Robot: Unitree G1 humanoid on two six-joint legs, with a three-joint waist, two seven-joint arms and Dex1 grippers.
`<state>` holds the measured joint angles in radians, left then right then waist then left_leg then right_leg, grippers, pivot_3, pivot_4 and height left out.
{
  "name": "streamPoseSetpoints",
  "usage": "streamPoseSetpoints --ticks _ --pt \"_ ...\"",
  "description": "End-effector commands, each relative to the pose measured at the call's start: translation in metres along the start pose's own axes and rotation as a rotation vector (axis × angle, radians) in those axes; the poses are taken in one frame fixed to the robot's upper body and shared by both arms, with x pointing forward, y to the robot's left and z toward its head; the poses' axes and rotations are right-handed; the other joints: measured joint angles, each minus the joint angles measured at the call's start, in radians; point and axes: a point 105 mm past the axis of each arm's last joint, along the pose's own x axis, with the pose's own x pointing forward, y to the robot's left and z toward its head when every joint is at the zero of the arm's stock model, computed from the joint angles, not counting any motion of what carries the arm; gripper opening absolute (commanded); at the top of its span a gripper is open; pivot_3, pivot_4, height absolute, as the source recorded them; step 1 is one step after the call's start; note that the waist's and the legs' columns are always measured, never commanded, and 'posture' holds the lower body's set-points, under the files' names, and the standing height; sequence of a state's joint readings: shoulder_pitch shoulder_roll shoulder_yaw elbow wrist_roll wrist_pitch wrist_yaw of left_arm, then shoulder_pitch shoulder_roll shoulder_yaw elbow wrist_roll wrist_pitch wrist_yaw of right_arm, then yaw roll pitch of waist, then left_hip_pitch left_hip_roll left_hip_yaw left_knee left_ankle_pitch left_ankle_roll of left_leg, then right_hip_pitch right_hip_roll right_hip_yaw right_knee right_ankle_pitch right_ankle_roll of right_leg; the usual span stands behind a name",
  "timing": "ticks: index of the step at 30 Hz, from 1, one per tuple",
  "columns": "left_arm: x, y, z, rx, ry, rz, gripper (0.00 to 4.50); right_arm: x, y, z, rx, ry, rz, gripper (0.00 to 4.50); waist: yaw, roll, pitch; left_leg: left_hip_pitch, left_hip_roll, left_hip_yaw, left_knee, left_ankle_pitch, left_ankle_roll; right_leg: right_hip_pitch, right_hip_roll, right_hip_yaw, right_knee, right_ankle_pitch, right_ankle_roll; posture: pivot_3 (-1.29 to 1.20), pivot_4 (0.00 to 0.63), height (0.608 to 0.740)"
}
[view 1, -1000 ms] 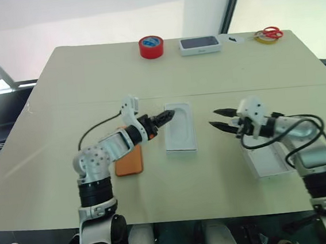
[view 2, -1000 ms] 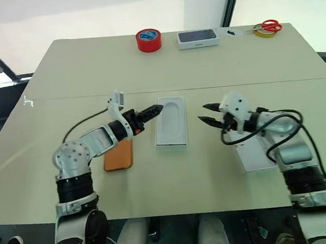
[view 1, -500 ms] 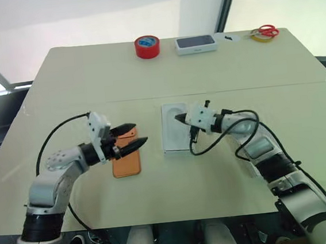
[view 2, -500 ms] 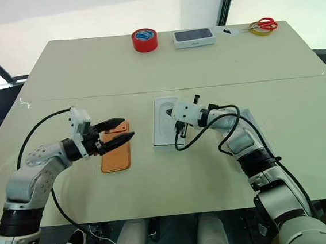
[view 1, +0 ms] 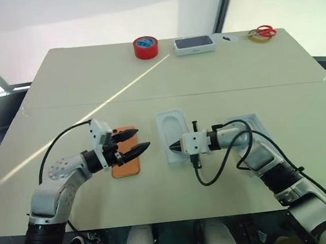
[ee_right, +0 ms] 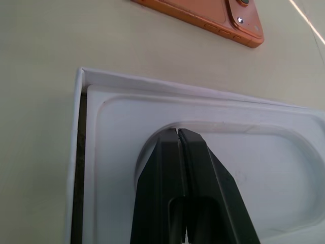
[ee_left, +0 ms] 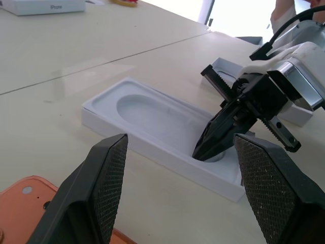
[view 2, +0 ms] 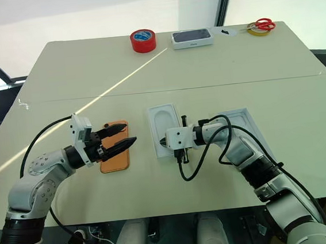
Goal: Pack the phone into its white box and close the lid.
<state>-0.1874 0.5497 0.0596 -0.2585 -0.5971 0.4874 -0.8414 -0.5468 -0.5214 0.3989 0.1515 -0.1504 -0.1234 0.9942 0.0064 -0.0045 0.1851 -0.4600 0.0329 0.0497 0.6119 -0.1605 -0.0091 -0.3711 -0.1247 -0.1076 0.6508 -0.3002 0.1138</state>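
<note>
The orange phone [view 1: 127, 166] lies back up on the table, left of the white box [ee_right: 77, 152]. A thin white insert [view 1: 172, 131] with a rounded recess sits in the box. My right gripper [view 1: 173, 147] is shut, its tip resting in the near end of that recess [ee_right: 177, 131], with nothing seen between the fingers. My left gripper [view 1: 141, 139] hangs open just above the phone's right edge, pointing toward the box. The all-white lid [view 1: 251, 123] lies open side up to the right, partly behind my right arm.
Along the far edge stand a red tape roll [view 1: 145, 47], a sealed dark-topped white box [view 1: 193, 44], and red scissors [view 1: 265, 31] beside a yellow roll. A seam [view 1: 63, 106] crosses the table behind the work area.
My right gripper swung left from beside the lid to the box, shut, and sank into the insert's recess. My left gripper drew back from the box to over the phone.
</note>
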Motion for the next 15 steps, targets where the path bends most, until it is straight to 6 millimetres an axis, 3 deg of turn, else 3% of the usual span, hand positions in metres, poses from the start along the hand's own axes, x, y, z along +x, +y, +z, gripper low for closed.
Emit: streamPoseSetpoints --ticks 1,4,7,11,15 --pt "-0.002 0.006 0.014 0.048 -0.034 0.032 3.48 -0.004 -0.019 0.007 -0.052 -0.001 -0.067 0.05 0.000 0.000 0.000 0.000 0.000 0.000 0.000 0.000 0.000 0.000 0.000 0.000 0.000 0.000 0.000 0.00 0.150 0.740" --pt "-0.003 0.008 0.014 0.051 -0.033 0.044 3.48 -0.005 -0.035 0.015 -0.020 -0.048 -0.143 0.05 0.001 0.000 0.000 0.000 0.000 0.000 0.000 0.000 0.000 -0.001 0.000 0.000 0.000 0.000 0.000 0.00 0.150 0.740" --pt "-0.002 0.007 0.013 0.058 -0.032 0.043 3.48 -0.007 -0.038 0.016 -0.006 -0.048 -0.135 0.05 0.001 0.000 0.000 0.000 0.000 0.000 0.000 0.000 0.000 0.000 0.000 0.000 0.000 0.000 0.000 0.00 0.150 0.740" --pt "0.001 0.003 0.010 0.064 -0.024 0.033 3.48 -0.016 -0.006 0.008 -0.029 -0.005 0.023 0.05 0.009 0.000 0.000 -0.001 0.000 0.000 0.000 0.000 0.000 0.000 0.000 0.000 0.000 0.000 0.000 0.00 0.150 0.740" --pt "0.002 0.003 0.006 0.066 -0.018 0.033 3.48 -0.017 0.011 0.004 -0.029 0.011 0.085 0.05 0.001 0.001 0.000 0.000 0.000 0.000 0.000 0.000 0.000 0.000 0.000 0.000 -0.001 0.000 0.000 0.00 0.150 0.740"
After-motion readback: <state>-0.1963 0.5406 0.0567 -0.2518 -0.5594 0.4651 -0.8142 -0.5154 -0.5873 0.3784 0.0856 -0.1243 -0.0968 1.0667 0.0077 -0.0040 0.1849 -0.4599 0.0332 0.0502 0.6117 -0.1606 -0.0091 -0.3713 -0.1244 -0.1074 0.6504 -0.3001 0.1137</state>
